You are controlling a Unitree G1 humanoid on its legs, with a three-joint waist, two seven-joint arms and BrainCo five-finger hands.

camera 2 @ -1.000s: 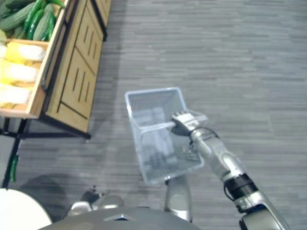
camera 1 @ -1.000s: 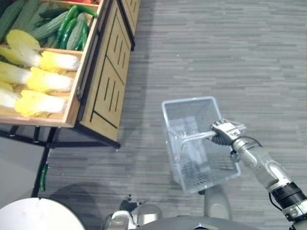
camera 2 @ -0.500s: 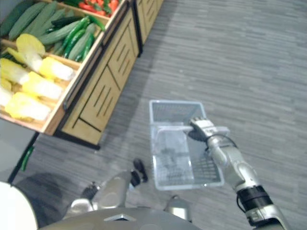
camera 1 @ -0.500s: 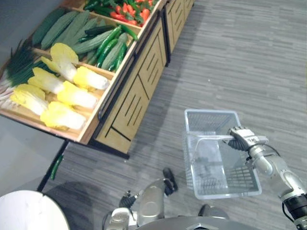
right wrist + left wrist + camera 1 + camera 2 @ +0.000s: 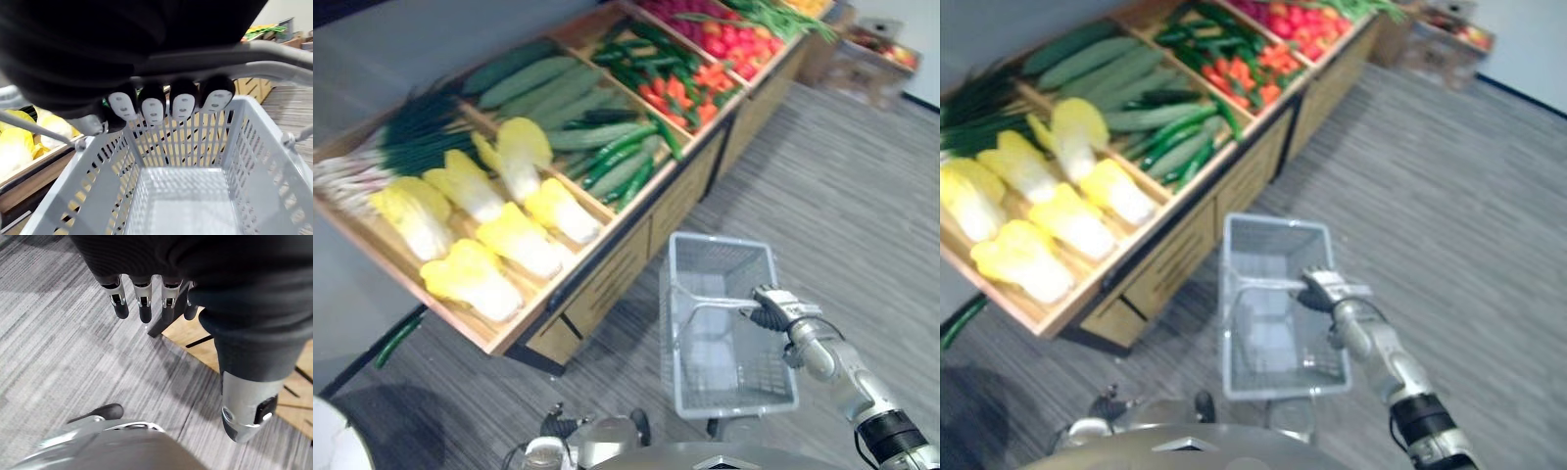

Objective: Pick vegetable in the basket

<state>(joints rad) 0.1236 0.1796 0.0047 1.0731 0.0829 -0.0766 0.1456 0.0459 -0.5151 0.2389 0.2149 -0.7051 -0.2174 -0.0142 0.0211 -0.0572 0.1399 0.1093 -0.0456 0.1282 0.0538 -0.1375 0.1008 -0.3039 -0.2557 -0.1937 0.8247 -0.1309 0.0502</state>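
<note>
A grey plastic basket [image 5: 720, 241] hangs empty from my right hand [image 5: 777, 307], just off the front of a wooden vegetable stand [image 5: 607, 284]. In the right wrist view the fingers [image 5: 168, 105] are curled round the basket's handle [image 5: 274, 56]. The stand's bins hold yellow cabbages [image 5: 509, 245], cucumbers [image 5: 553, 86], long green peppers [image 5: 626, 162], red peppers [image 5: 690, 86] and green onions [image 5: 386, 157]. My left hand [image 5: 143, 301] hangs over the floor near the stand's foot, fingers straight and holding nothing.
The stand runs from the lower left to the upper right, with slatted wooden fronts [image 5: 1253, 171] facing the basket. One green vegetable [image 5: 396, 339] lies on the floor under the stand's near end. Grey plank floor [image 5: 862, 196] spreads to the right.
The camera has swung up and towards the stand, which now takes up far more of the view. The basket stays hanging from my right hand, now close to the stand's front.
</note>
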